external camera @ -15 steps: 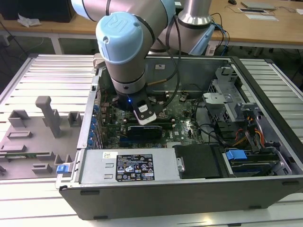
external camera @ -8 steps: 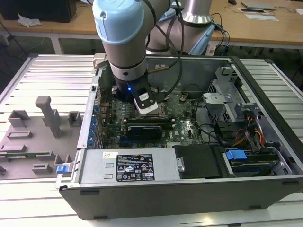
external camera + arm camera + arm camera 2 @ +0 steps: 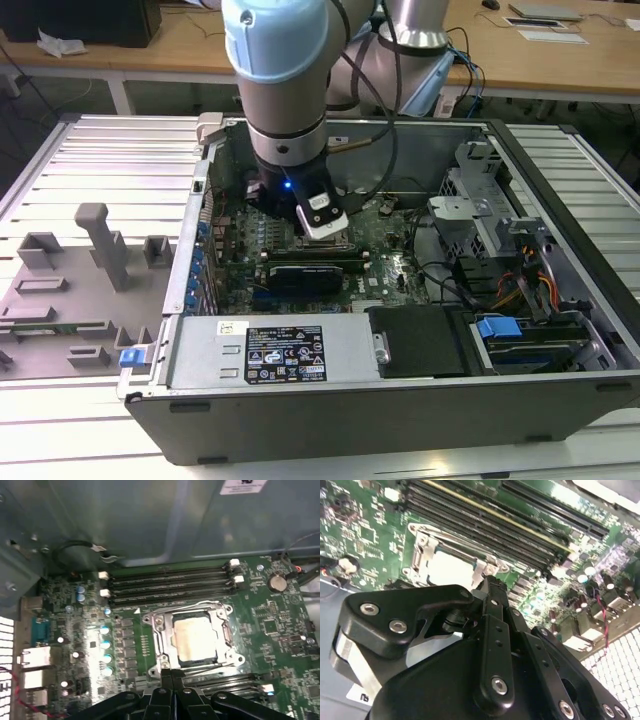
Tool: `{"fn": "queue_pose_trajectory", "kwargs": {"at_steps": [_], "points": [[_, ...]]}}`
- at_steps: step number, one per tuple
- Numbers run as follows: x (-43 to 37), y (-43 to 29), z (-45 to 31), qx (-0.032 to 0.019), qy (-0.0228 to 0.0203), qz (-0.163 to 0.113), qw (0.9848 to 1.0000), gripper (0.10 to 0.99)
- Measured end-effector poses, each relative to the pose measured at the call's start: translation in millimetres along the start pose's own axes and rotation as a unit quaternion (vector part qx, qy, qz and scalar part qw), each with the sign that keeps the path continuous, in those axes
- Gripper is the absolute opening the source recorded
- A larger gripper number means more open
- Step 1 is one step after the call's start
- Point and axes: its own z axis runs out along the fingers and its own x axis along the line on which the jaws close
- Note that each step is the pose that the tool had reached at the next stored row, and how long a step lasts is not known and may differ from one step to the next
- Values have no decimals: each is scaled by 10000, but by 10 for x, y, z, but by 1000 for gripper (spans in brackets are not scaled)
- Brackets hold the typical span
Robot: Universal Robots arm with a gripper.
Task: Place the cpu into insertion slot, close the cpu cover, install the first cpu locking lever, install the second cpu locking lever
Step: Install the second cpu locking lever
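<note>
open computer case [image 3: 560,390] lies on a slatted metal table [image 3: 90,150]. cpu [image 3: 195,638] sits in the insertion slot [image 3: 161,650] under the lowered cpu cover [image 3: 226,611]. gripper [image 3: 171,672], fingers pressed together, hovers at the socket's edge; contact hard to make out, fingertips partly cut off.

- Pale silver-beige on the cpu [image 3: 194,638], with a silver cpu cover [image 3: 192,614] framing it.
- Green on the circuit board [image 3: 280,630], speckled with tiny pale parts.
- Black on the memory slots [image 3: 167,582], white at their end clips.
- Matte black on the gripper [image 3: 167,671].
- Ribbed silver-grey on the tabletop [image 3: 110,165].
</note>
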Motion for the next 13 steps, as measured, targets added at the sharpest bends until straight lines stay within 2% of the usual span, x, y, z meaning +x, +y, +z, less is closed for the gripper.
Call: {"fn": "queue_pose_trajectory", "kwargs": {"at_steps": [2, 5, 9, 10, 13], "points": [[-49, 8, 5, 60, 5, 3, 10000, 106], [-137, 66, 27, 204, 4, -4, 9998, 106], [-185, 174, 59, 299, -3, -12, 9996, 106], [-213, 230, 76, 337, -7, -16, 9994, 106], [-249, 289, 95, 356, -8, -17, 9994, 106]]}}
